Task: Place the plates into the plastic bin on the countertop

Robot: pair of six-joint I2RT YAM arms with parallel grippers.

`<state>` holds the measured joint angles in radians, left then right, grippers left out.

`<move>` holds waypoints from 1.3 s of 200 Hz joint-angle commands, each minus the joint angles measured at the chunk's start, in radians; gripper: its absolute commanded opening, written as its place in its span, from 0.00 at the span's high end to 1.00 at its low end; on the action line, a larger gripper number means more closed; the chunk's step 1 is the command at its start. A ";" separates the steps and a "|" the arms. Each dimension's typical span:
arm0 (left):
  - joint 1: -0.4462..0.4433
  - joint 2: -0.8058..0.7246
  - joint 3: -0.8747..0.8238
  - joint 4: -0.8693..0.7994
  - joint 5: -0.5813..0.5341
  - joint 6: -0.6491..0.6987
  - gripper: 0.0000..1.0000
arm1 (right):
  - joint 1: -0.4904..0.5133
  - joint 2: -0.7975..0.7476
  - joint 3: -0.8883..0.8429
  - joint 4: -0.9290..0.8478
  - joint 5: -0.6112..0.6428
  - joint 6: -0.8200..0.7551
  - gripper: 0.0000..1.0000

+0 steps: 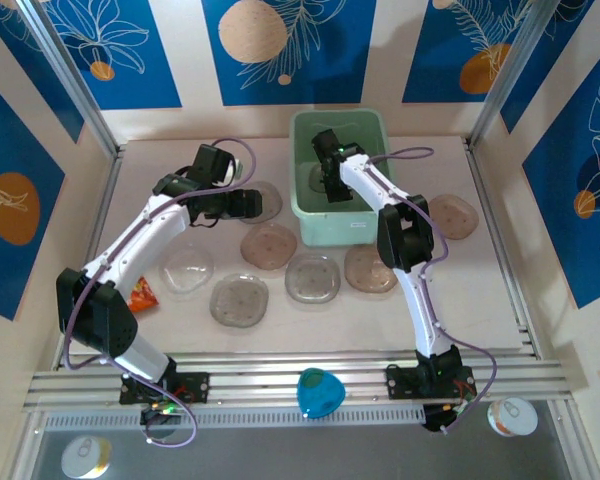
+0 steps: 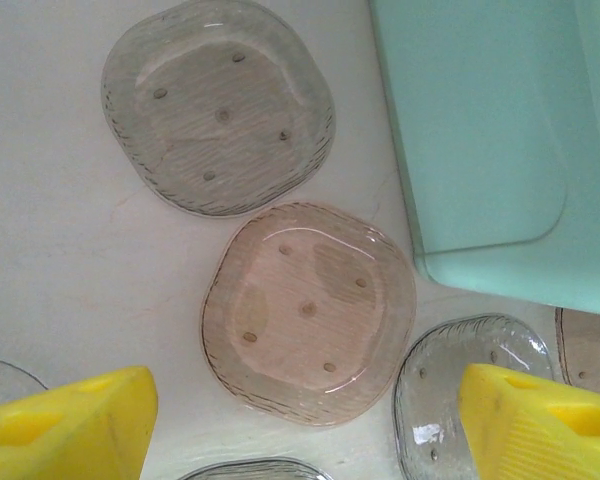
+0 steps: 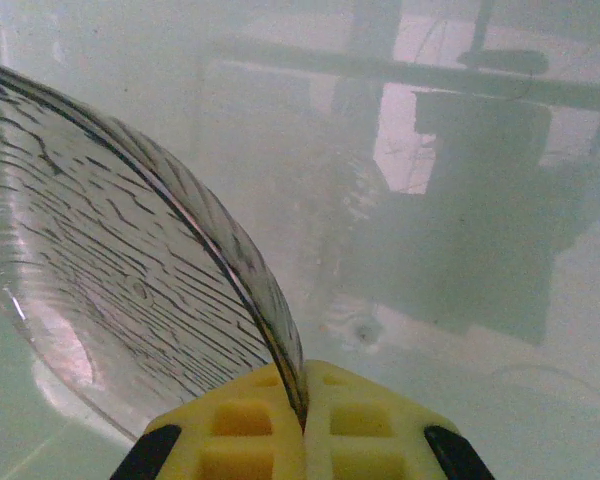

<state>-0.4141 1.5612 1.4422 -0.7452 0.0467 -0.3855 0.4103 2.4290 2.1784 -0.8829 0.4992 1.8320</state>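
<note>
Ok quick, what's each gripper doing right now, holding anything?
Left gripper: open, holding nothing.
Right gripper: shut on a clear plate inside the bin.

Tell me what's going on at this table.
Two robot arms are clearing plates into a plastic bin. The right gripper is shut on the rim of a clear plate, holding it tilted inside the bin. The left gripper hangs open above a pinkish plate that lies on the countertop beside the bin. Several more plates lie on the countertop, not yet moved.
</note>
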 commanded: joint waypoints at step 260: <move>0.012 0.072 0.057 -0.049 -0.005 0.063 0.20 | -0.024 0.051 0.172 -0.084 -0.006 0.069 0.80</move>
<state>-0.4141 1.6470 1.4849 -0.7719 0.0467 -0.3305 0.3866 2.4626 2.2841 -0.8825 0.4526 1.8961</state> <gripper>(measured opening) 0.799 0.140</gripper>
